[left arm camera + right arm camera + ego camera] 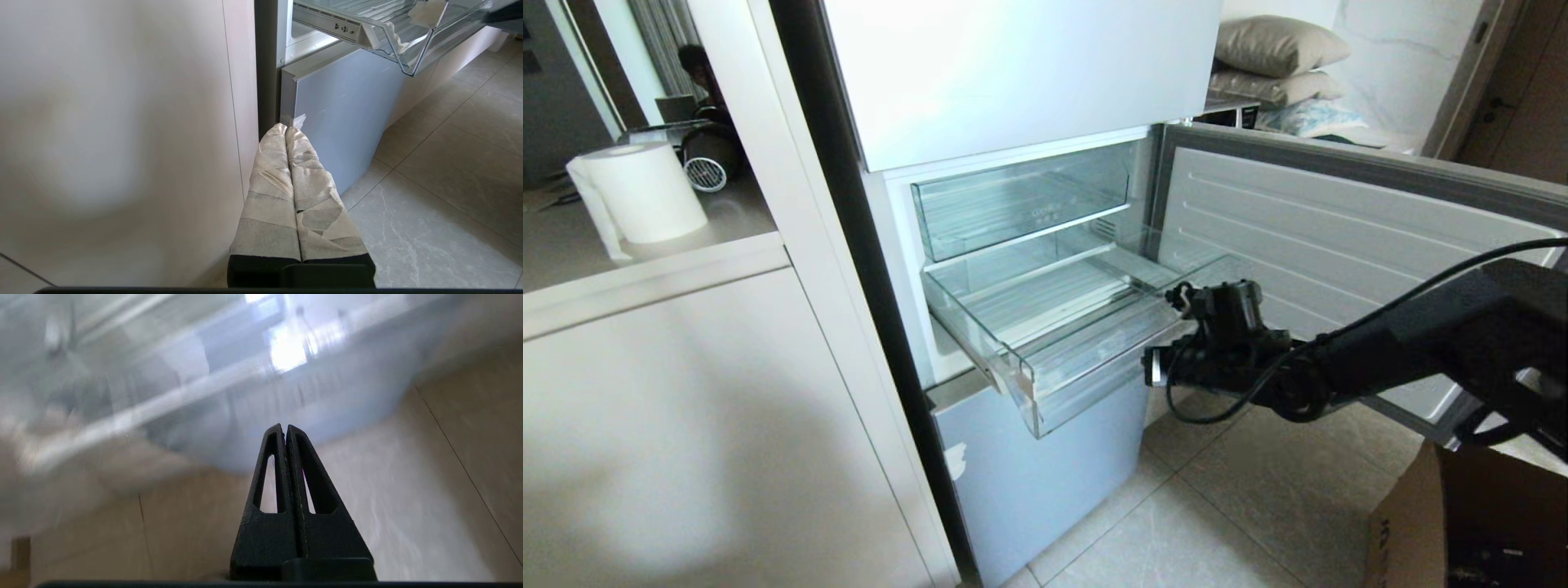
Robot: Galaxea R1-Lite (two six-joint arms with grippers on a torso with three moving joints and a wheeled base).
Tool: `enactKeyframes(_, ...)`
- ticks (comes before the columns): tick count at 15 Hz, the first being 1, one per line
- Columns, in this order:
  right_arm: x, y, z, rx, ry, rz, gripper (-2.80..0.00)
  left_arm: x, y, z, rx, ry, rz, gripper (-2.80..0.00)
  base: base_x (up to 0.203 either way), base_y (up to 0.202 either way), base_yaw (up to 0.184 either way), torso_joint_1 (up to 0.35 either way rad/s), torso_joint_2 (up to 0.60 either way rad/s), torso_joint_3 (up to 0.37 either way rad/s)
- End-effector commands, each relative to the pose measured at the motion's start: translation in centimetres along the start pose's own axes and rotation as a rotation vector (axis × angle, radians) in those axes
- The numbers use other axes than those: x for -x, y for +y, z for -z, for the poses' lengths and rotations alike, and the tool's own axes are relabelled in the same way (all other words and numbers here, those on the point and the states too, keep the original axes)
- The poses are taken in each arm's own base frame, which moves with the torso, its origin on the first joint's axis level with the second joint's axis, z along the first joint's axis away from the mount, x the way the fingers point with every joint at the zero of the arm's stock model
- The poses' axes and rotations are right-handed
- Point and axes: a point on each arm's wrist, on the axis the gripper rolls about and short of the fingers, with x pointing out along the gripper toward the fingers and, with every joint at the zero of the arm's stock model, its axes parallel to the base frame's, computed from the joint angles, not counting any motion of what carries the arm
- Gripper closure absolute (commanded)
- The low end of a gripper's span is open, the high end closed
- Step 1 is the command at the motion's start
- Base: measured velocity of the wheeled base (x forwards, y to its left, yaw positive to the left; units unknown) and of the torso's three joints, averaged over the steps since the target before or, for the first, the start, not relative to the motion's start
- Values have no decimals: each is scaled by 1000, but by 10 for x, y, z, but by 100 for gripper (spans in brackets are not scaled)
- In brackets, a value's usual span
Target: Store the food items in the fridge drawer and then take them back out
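Fridge drawer [1045, 343] pulled out, empty (no food items anywhere in sight). Right gripper [285, 430] pinched closed, holding nothing, just beside drawer's front right corner. Left gripper [286, 130] closed too, parked low by cabinet [122, 122]. Either nothing stored yet, or all removed; can't tell.

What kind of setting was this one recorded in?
Most likely a home kitchen area. A fridge with its door swung open and a clear fridge drawer pulled out stands between white cabinets; a paper towel roll sits on the counter, and pillows are stacked in the room behind.
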Motion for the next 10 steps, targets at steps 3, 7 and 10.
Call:
enactKeyframes(3, -78, 1, 18, -3, -58, -20, 0, 0, 0, 0, 0, 2, 0, 0, 0, 0, 0, 0, 0, 0)
enactKeyframes(7, -120, 30, -2, -13, -432, 23, 0, 0, 0, 0, 0, 2, -1, 0, 0, 0, 0, 0, 0, 0)
enactKeyframes(10, -107, 52, -14, -40, -607, 37, 0, 0, 0, 0, 0, 2, -1, 0, 0, 0, 0, 0, 0, 0)
